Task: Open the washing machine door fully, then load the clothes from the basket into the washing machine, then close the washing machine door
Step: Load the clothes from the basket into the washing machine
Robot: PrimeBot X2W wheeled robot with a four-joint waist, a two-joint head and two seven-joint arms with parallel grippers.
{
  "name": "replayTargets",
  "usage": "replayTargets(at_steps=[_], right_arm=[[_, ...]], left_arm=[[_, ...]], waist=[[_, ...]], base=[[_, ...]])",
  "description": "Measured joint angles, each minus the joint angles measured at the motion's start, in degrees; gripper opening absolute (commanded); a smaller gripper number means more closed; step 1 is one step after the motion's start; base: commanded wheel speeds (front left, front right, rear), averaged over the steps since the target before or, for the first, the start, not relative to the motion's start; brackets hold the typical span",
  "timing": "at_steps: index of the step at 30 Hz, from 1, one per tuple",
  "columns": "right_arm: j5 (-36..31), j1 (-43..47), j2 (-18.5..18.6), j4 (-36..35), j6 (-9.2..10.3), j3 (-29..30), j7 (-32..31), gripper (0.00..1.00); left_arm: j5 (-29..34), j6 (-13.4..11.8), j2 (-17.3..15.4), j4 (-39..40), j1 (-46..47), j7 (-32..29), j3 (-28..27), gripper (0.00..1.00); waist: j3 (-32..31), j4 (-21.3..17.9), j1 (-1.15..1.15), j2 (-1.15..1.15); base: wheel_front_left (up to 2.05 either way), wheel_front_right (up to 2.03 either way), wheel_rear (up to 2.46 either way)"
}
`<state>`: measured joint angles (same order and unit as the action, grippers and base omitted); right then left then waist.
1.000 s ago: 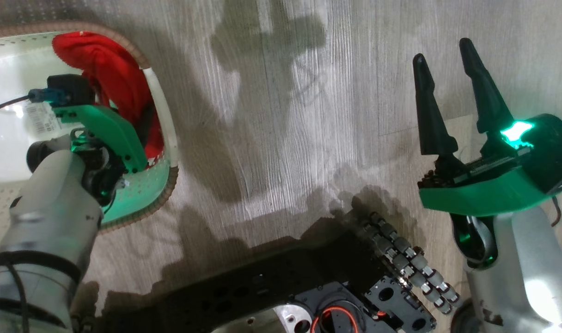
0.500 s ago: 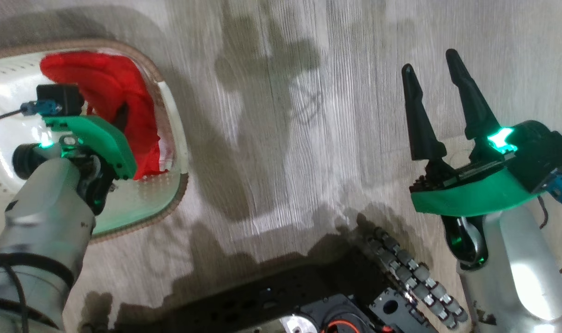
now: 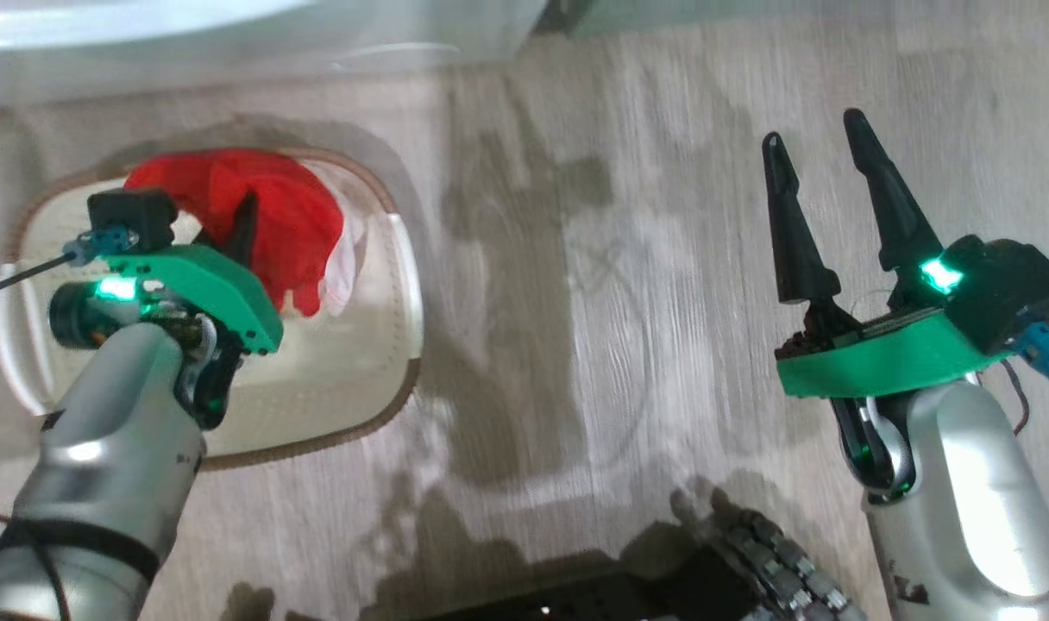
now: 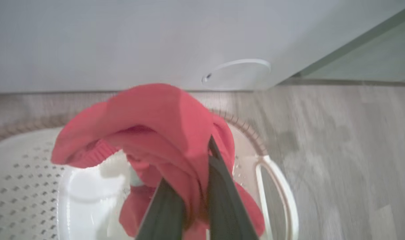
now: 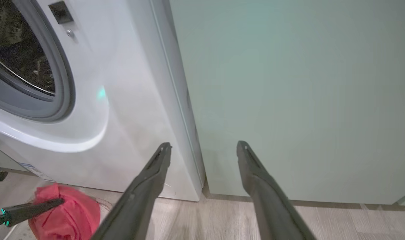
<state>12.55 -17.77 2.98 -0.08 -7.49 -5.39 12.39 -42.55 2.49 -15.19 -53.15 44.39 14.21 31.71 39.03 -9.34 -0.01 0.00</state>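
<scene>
- White steel first: the washing machine (image 5: 122, 110) stands against a pale green cabinet (image 5: 289, 83). Its grey rubber ring (image 5: 61, 86) and the dark drum (image 5: 19, 56) behind it are open to view.
- Grey wood-look floor (image 3: 619, 302) runs from the foot of the machine towards the robot.
- The basket (image 3: 343, 388), cream with a brown woven rim, sits on that floor just before the machine, on the robot's left.
- The clothes (image 4: 162, 113) are a red bundle bunched over the far end of the basket, the end nearest the machine. A white patch (image 3: 348, 250) hangs on the side towards the right arm. I cannot tell whether the cloth is clear of the basket's base.
- The cloth looks light, soft and floppy. It will sag and trail, so I judge a deep pinch through a thick fold safer than a hem. A loose tail could catch on the basket rim or the rubber ring.
- The left pincer (image 4: 189, 166) is nearly closed, and its two dark fingers clamp a fold near the middle of the bundle.
- The right pincer (image 3: 813, 128) hovers well apart over bare floor. Its fingers are spread wide and hold nothing.
</scene>
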Motion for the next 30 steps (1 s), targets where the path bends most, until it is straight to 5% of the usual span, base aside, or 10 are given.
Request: replayTargets(at_steps=[15,30], right_arm=[[-2.1,3.66,0.01,1.4,0.0,3.23,-3.37,1.0],[-2.6,6.28,0.01,3.42,0.0,3.59,-4.59,1.0]], left_arm=[[14.67,-10.6,-2.16,38.19,-19.97,0.07,-15.37,0.0],[22.47,-14.36,-3.11,52.44,-27.25,0.24,-20.92,0.0]], waist=[[-13.54,5.92,0.0,0.0],[-23.78,7.67,0.0,0.0]], base=[[0.0,0.0,0.0],[0.0,0.0,0.0]])
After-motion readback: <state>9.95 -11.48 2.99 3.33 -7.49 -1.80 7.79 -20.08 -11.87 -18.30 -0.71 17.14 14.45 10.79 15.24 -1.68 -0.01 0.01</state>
